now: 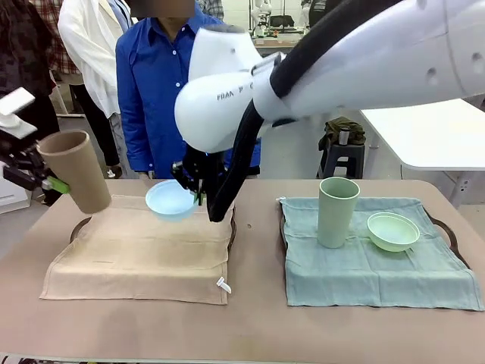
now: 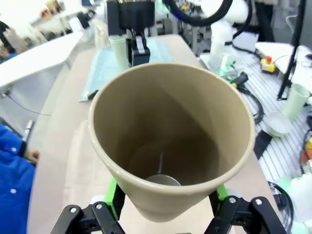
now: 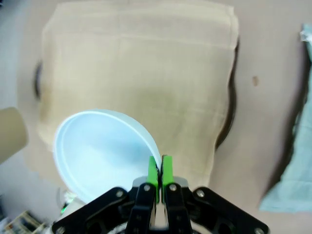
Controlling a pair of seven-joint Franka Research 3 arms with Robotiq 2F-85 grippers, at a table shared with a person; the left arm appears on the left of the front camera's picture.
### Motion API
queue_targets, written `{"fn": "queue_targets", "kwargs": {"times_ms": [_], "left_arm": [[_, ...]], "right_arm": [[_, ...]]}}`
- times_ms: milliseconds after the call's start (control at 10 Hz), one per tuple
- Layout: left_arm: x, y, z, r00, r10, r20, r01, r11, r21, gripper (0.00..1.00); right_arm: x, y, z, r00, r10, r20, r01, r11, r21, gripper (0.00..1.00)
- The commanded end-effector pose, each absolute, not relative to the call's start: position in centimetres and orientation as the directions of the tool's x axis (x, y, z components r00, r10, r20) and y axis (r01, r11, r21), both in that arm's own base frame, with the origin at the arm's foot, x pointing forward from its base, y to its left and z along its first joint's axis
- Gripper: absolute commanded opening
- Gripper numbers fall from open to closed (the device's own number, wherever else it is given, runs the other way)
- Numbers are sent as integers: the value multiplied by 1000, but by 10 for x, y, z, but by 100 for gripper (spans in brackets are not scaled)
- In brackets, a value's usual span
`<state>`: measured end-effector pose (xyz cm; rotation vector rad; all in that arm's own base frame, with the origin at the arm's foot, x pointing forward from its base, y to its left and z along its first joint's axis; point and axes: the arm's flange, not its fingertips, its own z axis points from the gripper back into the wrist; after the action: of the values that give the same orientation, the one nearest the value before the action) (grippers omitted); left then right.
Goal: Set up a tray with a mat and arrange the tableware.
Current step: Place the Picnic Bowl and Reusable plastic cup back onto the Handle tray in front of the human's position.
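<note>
My left gripper (image 1: 51,183) holds the tan cup (image 1: 76,171) tilted in the air above the left end of the tan mat (image 1: 140,246). In the left wrist view, green pads (image 2: 113,194) clamp the tan cup (image 2: 170,141) below its rim. My right arm reaches across the middle. Its gripper (image 1: 198,189) is shut on the rim of the light blue bowl (image 1: 170,201), which hangs over the mat's far edge. The right wrist view shows that gripper (image 3: 160,170) pinching the bowl (image 3: 100,146) above the tan mat (image 3: 146,73). A pale green cup (image 1: 337,212) and pale green bowl (image 1: 392,231) stand on the green mat (image 1: 379,265).
Each mat lies on a dark tray, whose rims show at the left tray (image 1: 231,227) and the right tray (image 1: 447,227). A person in a blue shirt (image 1: 163,83) stands at the far side. The tan mat's middle is bare.
</note>
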<state>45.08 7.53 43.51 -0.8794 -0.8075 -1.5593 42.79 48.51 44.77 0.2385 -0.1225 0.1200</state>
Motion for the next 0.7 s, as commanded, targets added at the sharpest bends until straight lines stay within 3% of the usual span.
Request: {"fn": "queue_targets", "kwargs": {"times_ms": [0, 600], "left_arm": [[467, 73, 405, -74, -508, 858, 987, -162, -11, 85], [478, 70, 368, -16, -513, 858, 987, -143, -67, 85]], "right_arm": [[439, 478, 421, 988, 112, 110, -133, 967, 215, 4], [458, 477, 386, 990, 114, 85, -127, 977, 173, 4]]}}
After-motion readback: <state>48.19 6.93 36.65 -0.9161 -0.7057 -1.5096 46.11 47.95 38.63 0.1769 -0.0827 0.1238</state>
